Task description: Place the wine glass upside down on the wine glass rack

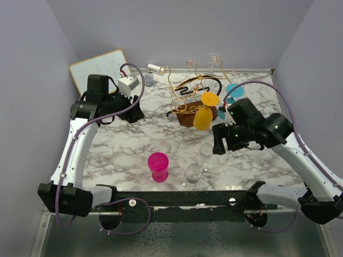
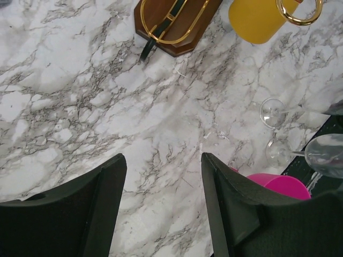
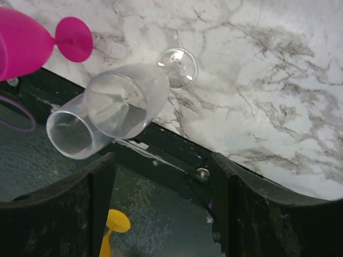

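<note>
The wine glass rack [image 1: 187, 93], gold wire on a brown base [image 2: 179, 24], stands at the back centre. A yellow glass [image 1: 204, 113] hangs on it upside down, and a blue one [image 1: 234, 91] is at its right. Two clear wine glasses [image 1: 193, 172] [image 1: 206, 151] and a pink one [image 1: 158, 166] stand upright near the front. My right gripper [image 1: 218, 140] hovers open just right of the clear glasses; in its wrist view one clear glass [image 3: 115, 104] lies up-left of the empty fingers [image 3: 102, 203]. My left gripper [image 1: 133, 110] is open over bare marble [image 2: 162, 158].
A whiteboard [image 1: 99, 67] leans at the back left, with a small clear cup [image 1: 148, 79] and a white object [image 1: 155, 68] beside it. A black rail [image 1: 187, 198] runs along the table's front edge.
</note>
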